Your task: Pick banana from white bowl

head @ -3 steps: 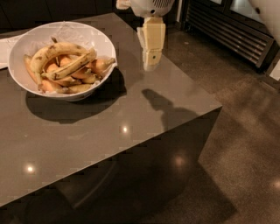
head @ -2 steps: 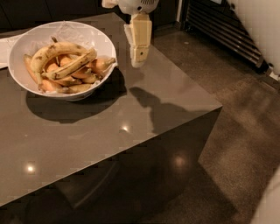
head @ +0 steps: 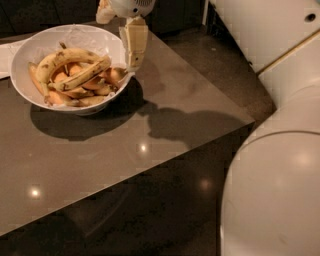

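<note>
The white bowl point(head: 30, 47) stands on the far left of the grey table point(head: 100, 170). It holds several spotted yellow bananas point(head: 75, 62), one lying across the top of the pile. My gripper point(head: 120, 42) hangs from the top edge of the camera view, over the bowl's right rim. It is open and empty. One cream finger point(head: 134, 42) points down just outside the rim, its tip level with the fruit. The other finger point(head: 103, 12) shows only as a stub over the bowl's far side.
A white paper point(head: 4, 60) lies at the left edge behind the bowl. The table's right corner point(head: 250, 120) drops to a dark floor. My white robot body point(head: 272, 195) fills the lower right, with more of my white arm point(head: 270, 30) above it.
My gripper has moved left, from beside the bowl to over its right rim. My white body now fills the right side.
</note>
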`<state>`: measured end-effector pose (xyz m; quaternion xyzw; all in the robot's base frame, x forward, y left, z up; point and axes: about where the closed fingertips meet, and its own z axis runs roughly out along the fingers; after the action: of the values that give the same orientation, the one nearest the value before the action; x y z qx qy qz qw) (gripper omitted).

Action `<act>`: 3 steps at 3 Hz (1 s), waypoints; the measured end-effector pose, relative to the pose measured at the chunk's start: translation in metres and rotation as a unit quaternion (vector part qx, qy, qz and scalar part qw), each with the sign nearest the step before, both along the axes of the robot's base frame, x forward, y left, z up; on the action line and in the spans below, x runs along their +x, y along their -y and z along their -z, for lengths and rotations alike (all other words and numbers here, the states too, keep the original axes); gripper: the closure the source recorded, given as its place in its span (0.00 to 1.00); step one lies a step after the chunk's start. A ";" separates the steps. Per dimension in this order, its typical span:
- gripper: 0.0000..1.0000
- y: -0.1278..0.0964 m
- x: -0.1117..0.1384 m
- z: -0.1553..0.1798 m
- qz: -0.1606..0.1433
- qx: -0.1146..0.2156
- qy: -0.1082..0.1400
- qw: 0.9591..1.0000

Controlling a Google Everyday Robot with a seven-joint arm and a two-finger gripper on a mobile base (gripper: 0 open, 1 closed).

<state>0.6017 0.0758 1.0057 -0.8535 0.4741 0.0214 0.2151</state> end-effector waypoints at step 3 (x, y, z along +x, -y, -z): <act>0.39 -0.031 0.016 0.025 -0.029 -0.018 -0.017 0.999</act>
<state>0.6174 0.1068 0.9805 -0.8700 0.4534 0.0333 0.1909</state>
